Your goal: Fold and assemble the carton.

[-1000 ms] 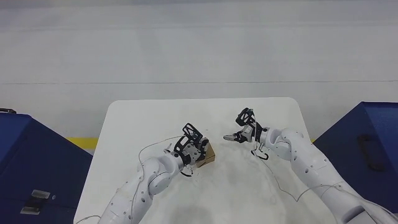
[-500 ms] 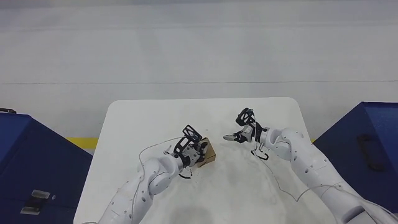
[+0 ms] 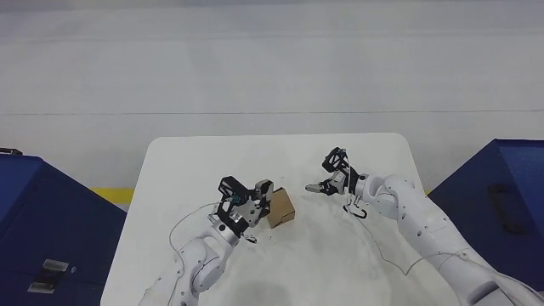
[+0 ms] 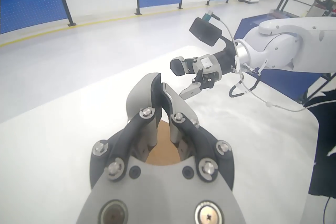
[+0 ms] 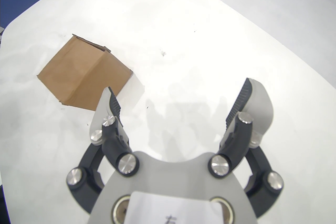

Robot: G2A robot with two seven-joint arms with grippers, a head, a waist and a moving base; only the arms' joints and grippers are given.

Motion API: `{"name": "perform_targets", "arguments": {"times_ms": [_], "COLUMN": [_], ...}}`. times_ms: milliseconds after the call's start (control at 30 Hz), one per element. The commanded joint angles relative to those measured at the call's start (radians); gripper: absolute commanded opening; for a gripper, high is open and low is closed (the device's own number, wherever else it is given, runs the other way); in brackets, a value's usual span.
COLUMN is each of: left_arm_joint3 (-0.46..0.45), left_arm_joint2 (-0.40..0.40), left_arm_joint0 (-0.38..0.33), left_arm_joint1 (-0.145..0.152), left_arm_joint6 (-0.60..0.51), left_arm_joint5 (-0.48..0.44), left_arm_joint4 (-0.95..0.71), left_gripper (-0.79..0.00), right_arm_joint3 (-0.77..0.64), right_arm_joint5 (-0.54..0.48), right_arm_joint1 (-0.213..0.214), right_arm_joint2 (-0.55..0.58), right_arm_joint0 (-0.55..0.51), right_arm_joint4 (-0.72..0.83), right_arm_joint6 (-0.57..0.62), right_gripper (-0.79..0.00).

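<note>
Carton (image 5: pixel 81 75) is sitting on the white table (image 5: pixel 210 25), roughly mid-table, between the two arms. It is showing as a closed brown box, with plain faces toward the right wrist camera and one flap edge sticking up slightly along its far corner.

Left gripper (image 4: pixel 160 83) is hanging just above the carton's left side. The fingers are pinched nearly together, with only a thin slit between the pads and nothing clamped in it. In the left wrist view, brown cardboard is showing below and behind the fingers, not between them. From the top view the gripper is overlapping the box edge. It is probably not touching, but I can't confirm contact from that angle. The right wrist view is showing nothing resting on the carton faces it can see.

Right gripper (image 5: pixel 178 88) is hovering low over bare table just to the right of the carton. Its fingers are spread wide and holding nothing. The nearer fingertip is lining up close to the box's corner in its own camera, but the top view is showing them apart.
</note>
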Motion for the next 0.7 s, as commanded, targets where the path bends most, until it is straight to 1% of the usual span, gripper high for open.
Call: {"name": "perform_targets", "arguments": {"times_ms": [0, 67, 100, 167, 300, 400, 500, 567, 667], "left_arm_joint3": [0.000, 0.001, 0.001, 0.002, 0.002, 0.002, 0.002, 0.002, 0.002], "left_arm_joint2": [0.000, 0.001, 0.001, 0.001, 0.001, 0.001, 0.001, 0.001, 0.001], "left_arm_joint0": [0.000, -0.003, -0.004, -0.004, -0.004, -0.004, -0.004, -0.004, -0.004], "left_arm_joint1": [0.000, 0.000, 0.000, 0.000, 0.000, 0.000, 0.000, 0.000, 0.000], "left_arm_joint6": [0.000, -0.004, -0.005, -0.005, -0.005, -0.005, -0.005, -0.005, -0.005], "left_arm_joint5": [0.000, -0.001, -0.001, -0.001, -0.001, -0.001, -0.001, -0.001, -0.001], "left_arm_joint4": [0.000, 0.000, -0.001, -0.001, -0.001, -0.001, -0.001, -0.001, -0.001], "left_gripper": [-0.744, -0.637, -0.553, -0.418, -0.211, -0.091, -0.023, -0.006, 0.000], "right_arm_joint3": [0.000, 0.000, 0.000, 0.000, 0.000, 0.000, 0.000, 0.000, 0.000], "right_arm_joint5": [0.000, 0.000, 0.000, 0.000, 0.000, 0.000, 0.000, 0.000, 0.000], "right_arm_joint1": [0.000, 0.000, 0.000, 0.000, 0.000, 0.000, 0.000, 0.000, 0.000], "right_arm_joint2": [0.000, 0.000, 0.000, 0.000, 0.000, 0.000, 0.000, 0.000, 0.000], "right_arm_joint0": [0.000, 0.000, 0.000, 0.000, 0.000, 0.000, 0.000, 0.000, 0.000], "right_arm_joint4": [0.000, 0.000, 0.000, 0.000, 0.000, 0.000, 0.000, 0.000, 0.000], "right_arm_joint6": [0.000, 0.000, 0.000, 0.000, 0.000, 0.000, 0.000, 0.000, 0.000], "right_gripper": [-0.001, 0.000, -0.001, 0.000, -0.001, 0.000, 0.000, -0.001, -0.001]}}
